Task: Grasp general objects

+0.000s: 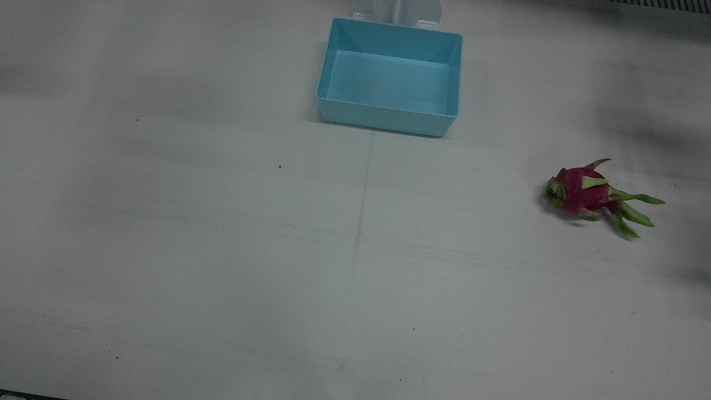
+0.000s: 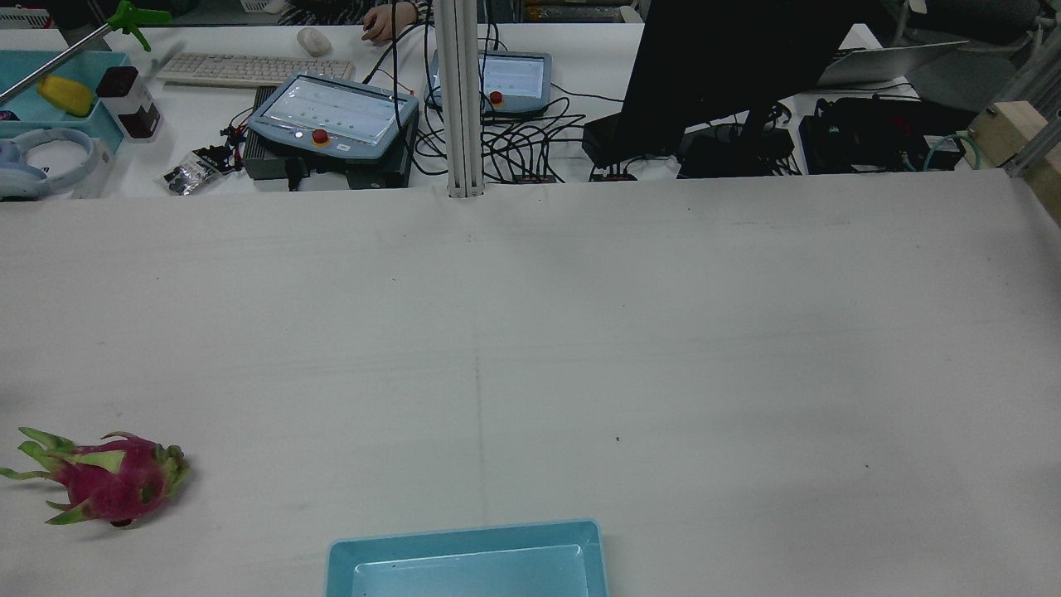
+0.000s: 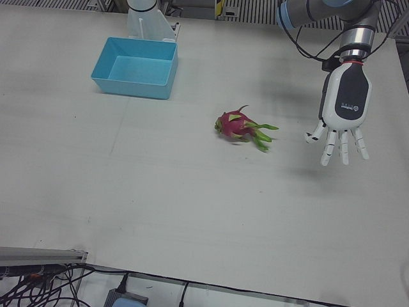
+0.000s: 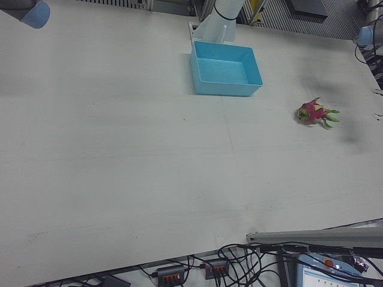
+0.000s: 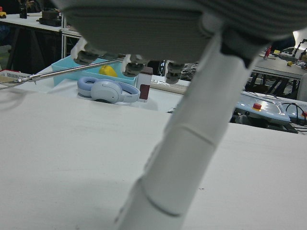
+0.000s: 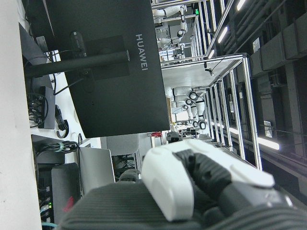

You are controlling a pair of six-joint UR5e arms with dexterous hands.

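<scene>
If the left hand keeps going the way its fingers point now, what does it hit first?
Probably bare table. The left hand hangs open, fingers pointing down, off to the side of the dragon fruit, not over it; it is raised off the table, but its exact height is unclear.

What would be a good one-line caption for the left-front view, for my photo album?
An open robot hand hovers beside a dragon fruit on a white table, blue bin waiting nearby.

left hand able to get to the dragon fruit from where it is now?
Probably yes. The left hand hangs open, fingers spread and pointing down, off to one side of the dragon fruit. Only bare table lies between them, and the blue bin sits well clear on the far side.
</scene>
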